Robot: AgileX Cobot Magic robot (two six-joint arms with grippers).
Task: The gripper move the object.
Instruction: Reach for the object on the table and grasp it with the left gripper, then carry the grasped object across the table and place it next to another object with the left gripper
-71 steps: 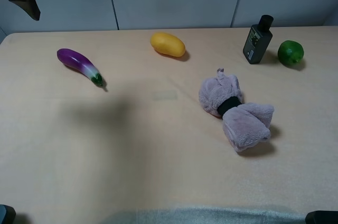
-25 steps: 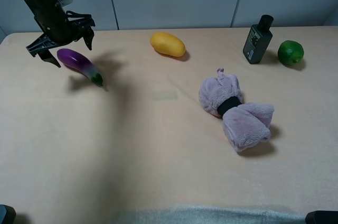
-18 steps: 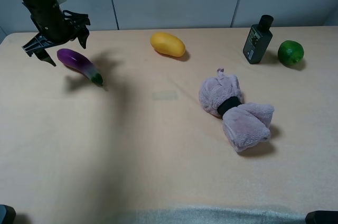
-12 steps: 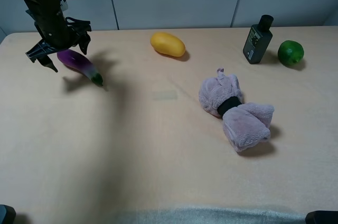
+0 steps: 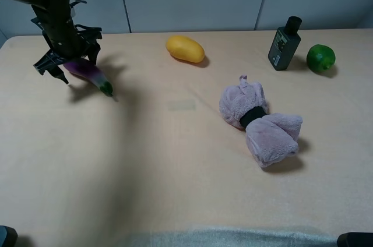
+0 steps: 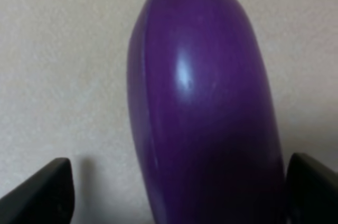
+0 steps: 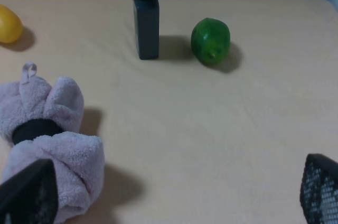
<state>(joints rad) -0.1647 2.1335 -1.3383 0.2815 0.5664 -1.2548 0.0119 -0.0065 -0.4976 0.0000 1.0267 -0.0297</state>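
Observation:
The purple eggplant (image 5: 92, 73) lies on the table at the far left, its green stem tip pointing toward the front right. My left gripper (image 5: 70, 63) is low over its thick purple end, open, with one finger on each side. In the left wrist view the eggplant (image 6: 200, 102) fills the frame between the two dark fingertips (image 6: 37, 192); I cannot tell whether they touch it. My right gripper (image 7: 171, 203) is open and empty, its fingertips (image 7: 26, 195) wide apart above the table near the towel.
A yellow oval fruit (image 5: 185, 48) lies at the back centre. A dark bottle (image 5: 284, 43) and a green lime (image 5: 320, 58) stand at the back right. A rolled pink towel with a black band (image 5: 260, 123) lies right of centre.
My left arm came in from the upper left and has lowered its open gripper around the eggplant's thick end. The eggplant has not moved.

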